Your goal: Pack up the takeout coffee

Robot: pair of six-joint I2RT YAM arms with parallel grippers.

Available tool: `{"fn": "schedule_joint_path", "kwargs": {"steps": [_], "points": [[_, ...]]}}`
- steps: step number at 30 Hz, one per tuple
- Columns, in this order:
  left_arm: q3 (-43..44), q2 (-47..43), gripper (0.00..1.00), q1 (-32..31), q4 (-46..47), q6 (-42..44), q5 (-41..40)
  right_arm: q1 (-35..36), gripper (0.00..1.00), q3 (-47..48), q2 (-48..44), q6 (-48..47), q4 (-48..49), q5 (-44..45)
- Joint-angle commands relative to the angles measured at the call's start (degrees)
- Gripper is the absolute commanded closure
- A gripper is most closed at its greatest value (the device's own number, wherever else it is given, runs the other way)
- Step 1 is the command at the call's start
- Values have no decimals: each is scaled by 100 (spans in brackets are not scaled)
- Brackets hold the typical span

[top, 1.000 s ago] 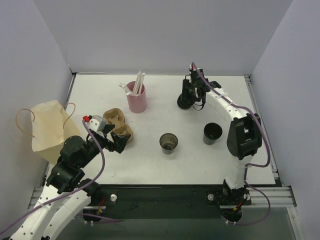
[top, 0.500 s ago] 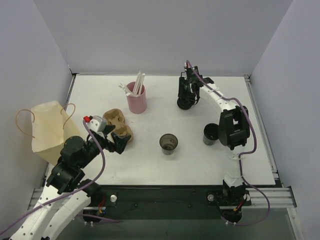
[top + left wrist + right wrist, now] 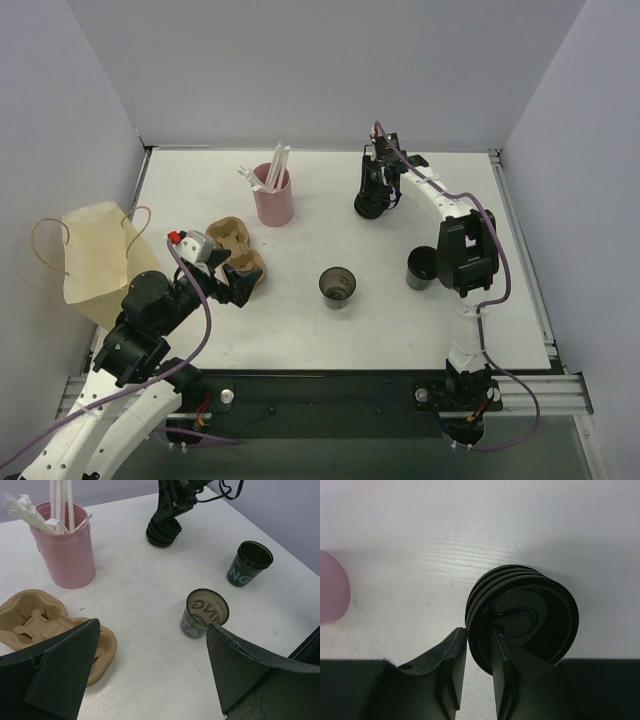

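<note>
Down at the near edge, the left gripper (image 3: 152,626) hangs high above the table (image 3: 400,330) with its fingers spread wide apart, nothing between them. The tan pulp cup carrier (image 3: 45,625) lies flat on the tabletop, partly under the left finger. Out at the table's left edge, next to the left arm, sits the brown paper bag (image 3: 100,260), handles showing.

Moving up to mid-table: two dark green coffee cups stand upright with open mouths. The near cup (image 3: 205,614) is right of the carrier, and the second cup (image 3: 250,562) stands well apart from it, further right, close against the right arm.

Further back, the pink holder (image 3: 67,550) stands behind the carrier, packed with white wrapped straws (image 3: 60,502).

And at the far side, here's the action: the stack of black lids (image 3: 520,625) rests on the table, and the right gripper (image 3: 479,632) is down on it. One finger is outside the top lid's rim, the other inside it, the gap narrow. Whether they're actually pinching, I cannot tell.
</note>
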Motion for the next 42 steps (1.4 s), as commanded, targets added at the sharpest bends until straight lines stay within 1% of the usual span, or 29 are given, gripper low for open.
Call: {"fn": "schedule_joint_path", "kwargs": {"steps": [1, 8, 14, 19, 27, 32, 39, 42], "points": [[37, 33, 3, 20, 123, 72, 44, -70, 74, 219, 42, -67, -32, -119], [28, 33, 3, 29, 123, 72, 44, -79, 75, 228, 34, -67, -23, -189], [28, 24, 3, 29, 123, 72, 44, -106, 74, 219, 60, -6, -23, -260], [28, 33, 3, 38, 123, 72, 44, -123, 75, 236, 51, -6, -23, -277], [20, 33, 3, 73, 141, 72, 79, -123, 74, 263, 86, 3, -23, -330], [20, 32, 3, 91, 150, 72, 88, -132, 77, 254, 104, 21, -23, -304], [20, 50, 3, 91, 150, 72, 97, -150, 85, 272, 7, 21, -23, -295], [20, 50, 3, 100, 158, 72, 106, -158, 86, 272, -107, 30, -41, -295]]}}
